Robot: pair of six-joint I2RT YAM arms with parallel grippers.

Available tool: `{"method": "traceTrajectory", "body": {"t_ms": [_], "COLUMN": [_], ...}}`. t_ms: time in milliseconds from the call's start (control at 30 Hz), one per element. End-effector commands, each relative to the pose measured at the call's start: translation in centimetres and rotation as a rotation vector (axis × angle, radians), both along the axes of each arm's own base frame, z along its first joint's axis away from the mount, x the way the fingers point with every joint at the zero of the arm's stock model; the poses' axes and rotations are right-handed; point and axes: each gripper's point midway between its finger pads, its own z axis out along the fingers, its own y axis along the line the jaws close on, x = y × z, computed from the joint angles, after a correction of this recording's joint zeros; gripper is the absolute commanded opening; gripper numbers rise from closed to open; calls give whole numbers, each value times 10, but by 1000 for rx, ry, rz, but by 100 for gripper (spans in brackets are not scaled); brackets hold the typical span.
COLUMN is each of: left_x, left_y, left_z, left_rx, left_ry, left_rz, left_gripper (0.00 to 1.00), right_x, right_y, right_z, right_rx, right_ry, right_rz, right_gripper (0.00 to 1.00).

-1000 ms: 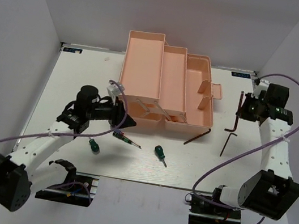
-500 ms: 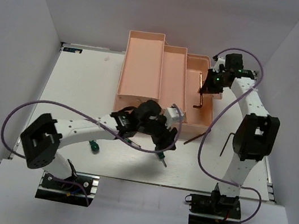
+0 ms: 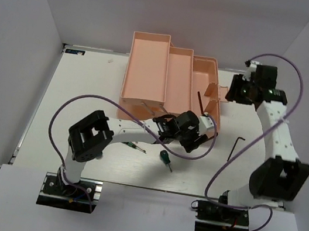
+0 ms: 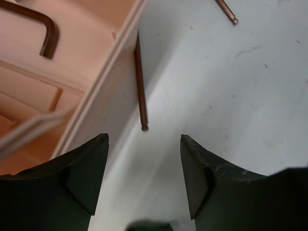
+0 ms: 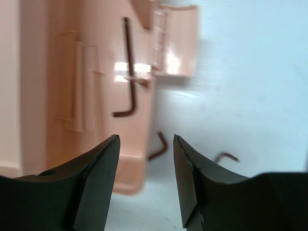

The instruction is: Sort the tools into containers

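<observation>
The peach-pink toolbox (image 3: 149,61) stands open at the back of the table. One dark hex key (image 3: 201,107) lies in its right compartment, also seen from the right wrist (image 5: 130,72). My right gripper (image 3: 234,92) hovers open and empty by the latch, right of that compartment. My left gripper (image 3: 197,138) is open and empty at the box's front right corner. A second hex key (image 4: 140,82) lies on the table along the box wall (image 4: 108,77), its tip just ahead of the left jaws. A third hex key (image 3: 235,145) lies further right.
A green-handled screwdriver (image 3: 165,157) and a slim green-and-black one (image 3: 135,146) lie on the table in front of the box, behind my left gripper. The left arm stretches across the box's front wall. Cables loop over both arms.
The right gripper opened and left the hex key in the right compartment, then drew back to the right. The left arm swept right along the box front while its jaws widened.
</observation>
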Motion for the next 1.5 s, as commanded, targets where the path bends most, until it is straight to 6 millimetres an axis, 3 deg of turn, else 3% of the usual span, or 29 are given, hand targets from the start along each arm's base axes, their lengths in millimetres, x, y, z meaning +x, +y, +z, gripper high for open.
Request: {"method": "traceTrajectory", "body": {"t_ms": [0,33,67,233,333,433,467,667,733,800,933,967,1100,1267,1333,1467], "left_x": [15,16,17,20,19,30,27,36,36,39,34,33,14,-11,-17,-26], "left_y": [-13,-12,-15,-25,-35,-44,-46,-45,-37,-36,-31,-32,-28,-30,-31,-26], "left_z": [6,-10,-12,-24,-35,-31,-41,-60,-77,-74,-89,-89,-91,-96,-93,-65], "left_rx": [10,41,43,27,27,20,44,125,169,175,198,195,203,220,223,170], "left_ry": [-58,-51,-50,-44,-34,-53,-51,-85,-74,-85,-62,-57,-33,16,16,8], "left_rz": [17,9,9,8,5,39,39,114,133,147,144,137,106,34,25,28], "left_gripper": [72,72,72,72,70,64,62,58,57,57,39,28,15,11,0,0], "right_x": [-21,-26,-40,-69,-76,-84,-86,-102,-105,-107,-111,-111,-116,-127,-131,-136], "right_y": [-60,-75,-79,-99,-101,-102,-103,-102,-103,-103,-104,-104,-107,-106,-106,-107], "right_z": [-8,-10,-19,-39,-46,-55,-58,-80,-85,-87,-93,-93,-103,-111,-112,-113], "right_rx": [-114,-107,-104,-39,-2,28,44,90,106,117,133,134,129,134,136,129], "right_ry": [-17,-14,7,48,68,97,102,151,161,162,178,177,212,265,280,290], "right_rz": [-132,-165,-168,-218,-229,-239,-244,-253,-257,-258,-267,-266,-268,-239,-235,-227], "right_gripper": [54,54,54,54,53,53,53,53,52,52,52,52,53,62,64,64]}}
